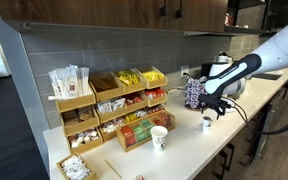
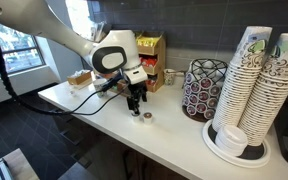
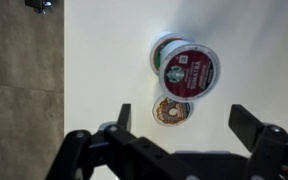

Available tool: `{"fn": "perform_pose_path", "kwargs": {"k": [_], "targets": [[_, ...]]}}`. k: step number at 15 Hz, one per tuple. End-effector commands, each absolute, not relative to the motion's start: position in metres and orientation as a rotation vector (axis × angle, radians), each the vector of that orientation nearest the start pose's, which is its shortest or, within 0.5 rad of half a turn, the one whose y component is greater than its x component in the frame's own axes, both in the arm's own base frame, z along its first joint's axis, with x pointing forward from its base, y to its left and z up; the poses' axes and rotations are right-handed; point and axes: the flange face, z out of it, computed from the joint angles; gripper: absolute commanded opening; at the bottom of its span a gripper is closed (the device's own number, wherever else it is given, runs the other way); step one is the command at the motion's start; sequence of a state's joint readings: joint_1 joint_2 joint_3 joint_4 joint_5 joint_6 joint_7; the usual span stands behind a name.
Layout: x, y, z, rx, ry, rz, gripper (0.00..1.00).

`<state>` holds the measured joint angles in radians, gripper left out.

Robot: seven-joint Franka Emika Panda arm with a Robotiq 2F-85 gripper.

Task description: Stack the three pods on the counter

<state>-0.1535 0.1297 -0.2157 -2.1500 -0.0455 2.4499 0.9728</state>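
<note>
In the wrist view a pod with a dark red top [image 3: 191,68] looks to sit on another pod whose greenish rim [image 3: 160,47] shows at its left. A third pod with an orange-brown top [image 3: 171,110] stands on the pale counter [image 3: 104,50] touching them, nearer my fingers. My gripper [image 3: 184,125] is open and empty, above the pods, its fingers either side of the orange-brown pod. In both exterior views the gripper [image 1: 208,110] [image 2: 136,101] hangs just over the pods [image 1: 208,123] [image 2: 144,117] near the counter's front edge.
A tiered wooden snack organiser [image 1: 109,105] and a paper cup [image 1: 159,138] stand further along the counter. A wire pod holder [image 2: 205,90] and stacks of paper cups [image 2: 254,80] stand on the gripper's other side. The counter edge and floor [image 3: 19,90] are close by.
</note>
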Motion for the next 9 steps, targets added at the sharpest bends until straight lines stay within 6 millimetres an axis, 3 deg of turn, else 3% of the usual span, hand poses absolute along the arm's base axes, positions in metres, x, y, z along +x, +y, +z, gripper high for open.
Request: {"fn": "perform_pose_path", "kwargs": {"k": [1, 9], "targets": [[0.541, -0.221, 0.353, -2.467, 1.927, -0.274, 1.0], [0.552, -0.239, 0.322, -2.507, 1.866, -0.186, 1.0]]}}
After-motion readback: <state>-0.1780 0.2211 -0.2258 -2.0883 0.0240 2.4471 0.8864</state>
